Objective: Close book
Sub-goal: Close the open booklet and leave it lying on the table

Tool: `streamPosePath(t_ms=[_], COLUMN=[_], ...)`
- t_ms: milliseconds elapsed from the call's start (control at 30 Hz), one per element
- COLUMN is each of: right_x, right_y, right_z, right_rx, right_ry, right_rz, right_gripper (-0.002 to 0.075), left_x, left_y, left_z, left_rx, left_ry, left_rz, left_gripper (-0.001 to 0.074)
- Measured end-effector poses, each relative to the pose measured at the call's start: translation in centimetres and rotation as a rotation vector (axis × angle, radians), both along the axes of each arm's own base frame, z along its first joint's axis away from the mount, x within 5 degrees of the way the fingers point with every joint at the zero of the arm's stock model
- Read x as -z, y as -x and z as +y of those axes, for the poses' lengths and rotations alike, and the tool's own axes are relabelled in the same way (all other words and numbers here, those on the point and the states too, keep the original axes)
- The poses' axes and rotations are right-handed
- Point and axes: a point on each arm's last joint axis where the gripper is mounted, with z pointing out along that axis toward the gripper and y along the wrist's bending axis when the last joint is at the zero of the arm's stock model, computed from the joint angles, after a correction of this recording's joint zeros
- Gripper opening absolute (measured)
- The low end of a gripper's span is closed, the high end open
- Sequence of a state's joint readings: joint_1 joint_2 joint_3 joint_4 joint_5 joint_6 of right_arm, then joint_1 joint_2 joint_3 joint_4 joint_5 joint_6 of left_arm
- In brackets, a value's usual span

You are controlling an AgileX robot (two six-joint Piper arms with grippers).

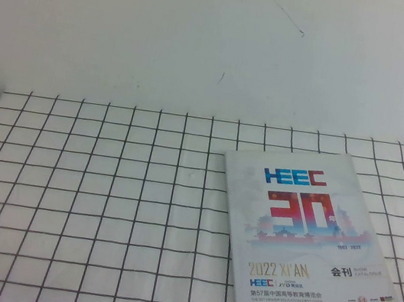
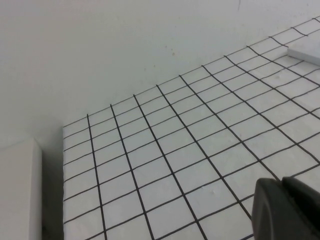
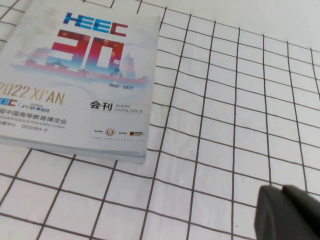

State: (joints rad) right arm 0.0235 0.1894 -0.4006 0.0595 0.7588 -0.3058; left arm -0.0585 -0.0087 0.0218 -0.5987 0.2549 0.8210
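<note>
High view: the book (image 1: 311, 239) lies shut and flat on the right side of the tabletop (image 1: 100, 204), which is white with a black grid. Its front cover faces up, printed with "HEEC", a red "30" and "2022 XI'AN", and it sits slightly skewed to the grid lines. A plain white wall (image 1: 206, 35) rises behind the tabletop. Only the tip of the left claw reaches into this picture, in the bottom left corner.

Left wrist view: the left claw (image 2: 287, 210) shows only as a dark rounded piece at the edge of the picture, hanging above bare grid squares of the tabletop (image 2: 175, 150), well apart from the book. I cannot tell whether it is released or clenched. A white block (image 2: 20, 190) stands beside the tabletop's edge.

Right wrist view: the book (image 3: 75, 75) lies closed on the tabletop (image 3: 225, 100), cover up, its thick page edge toward the camera. The right claw (image 3: 290, 212) is a dark shape above empty squares, near the book but not touching it. Its state cannot be told either.
</note>
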Motion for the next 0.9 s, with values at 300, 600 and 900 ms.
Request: streamPosePath(t_ms=[300,600,900], right_x=[0.0,0.0,0.0], right_y=[0.0,0.0,0.0], right_z=[0.0,0.0,0.0], right_rx=[0.0,0.0,0.0], right_ry=[0.0,0.0,0.0], right_rz=[0.0,0.0,0.0], right_gripper=[-0.0003,-0.0003,-0.0003], left_x=[0.3,0.9,0.9], left_y=[0.0,0.1,0.1], left_z=[0.3,1.0,1.1], left_rx=[-0.03,-0.167,-0.183], left_ry=[-0.007,0.259,0.272], left_rz=[0.03,0.15,0.16], left_gripper=[-0.0004,-0.0004,-0.0004])
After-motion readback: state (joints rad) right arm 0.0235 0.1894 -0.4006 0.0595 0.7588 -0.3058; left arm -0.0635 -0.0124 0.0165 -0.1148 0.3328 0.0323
